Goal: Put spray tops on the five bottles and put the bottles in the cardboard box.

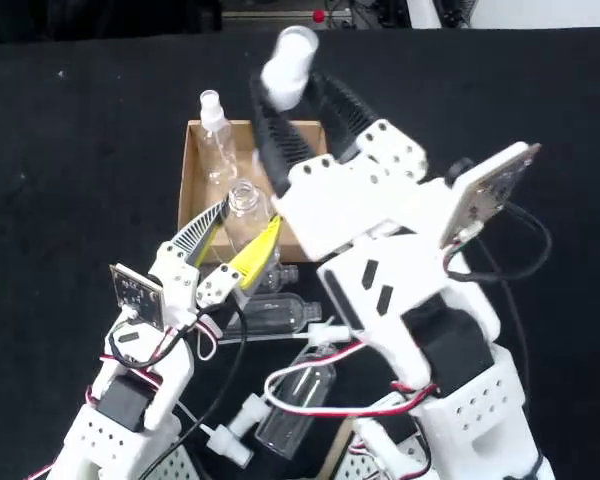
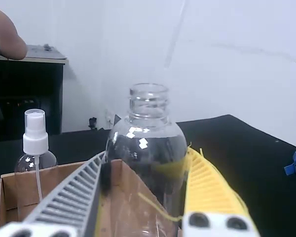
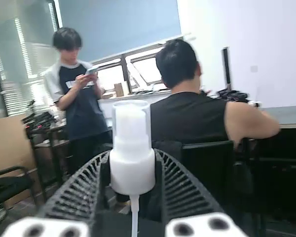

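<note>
Five bottles (image 1: 245, 205), five spray tops (image 1: 290, 65) (one fitted), one cardboard box (image 1: 190, 190).

My left arm (image 1: 110, 437) and right arm (image 1: 480, 400) are white printed plastic with black servos, screw holes everywhere. The left gripper (image 1: 248, 215) has one grey ribbed finger (image 1: 202, 232) and one yellow finger (image 1: 255, 255); the right gripper (image 1: 288, 85) has black ones. Red-white wires (image 1: 320, 398) loop out.

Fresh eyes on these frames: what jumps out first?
The right gripper holds a white spray top raised high over the cardboard box. Below it, the left gripper clamps an uncapped clear bottle by the box's near side; one capped bottle stands inside.
</note>
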Robot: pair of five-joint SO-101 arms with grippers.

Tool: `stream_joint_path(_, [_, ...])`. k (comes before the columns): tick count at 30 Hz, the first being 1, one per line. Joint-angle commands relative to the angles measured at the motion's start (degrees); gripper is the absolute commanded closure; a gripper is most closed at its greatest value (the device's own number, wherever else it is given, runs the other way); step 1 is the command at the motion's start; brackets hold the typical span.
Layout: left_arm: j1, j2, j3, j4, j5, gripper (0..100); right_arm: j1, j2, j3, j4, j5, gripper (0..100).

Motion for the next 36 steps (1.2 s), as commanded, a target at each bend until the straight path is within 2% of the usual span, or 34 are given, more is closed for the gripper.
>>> stream_joint_path(1, [0.8,-0.8,1.3,2.2,0.4,97,-3.0,-0.7,-3.2,0.2,0.6,98.8])
stream_joint_path(8, [0.6,-0.9,1.3,-1.5,0.2,97,-3.0,-0.3,-2.9,0.4,0.7,98.8])
stream_joint_path(14, [0.8,-0.9,1.3,-2.7,0.3,97,-3.3,6.5,-7.5,4.0,5.2,98.8])
stream_joint_path(22, [0.8,-0.9,1.3,-2.7,0.3,97,-3.5,11.3,-14.1,12.0,5.1,98.8])
stream_joint_path(32, [0.8,-0.9,1.3,-2.7,0.1,97,-8.0,11.4,-14.2,21.6,5.5,98.5])
stream_joint_path(34, [0.7,-0.9,1.3,-2.7,0.1,97,-8.0,11.4,-14.2,23.0,5.5,96.4])
stream_joint_path(36, [0.5,-0.9,1.3,-2.7,0.1,97,-8.0,11.4,-14.2,24.1,5.5,89.8])
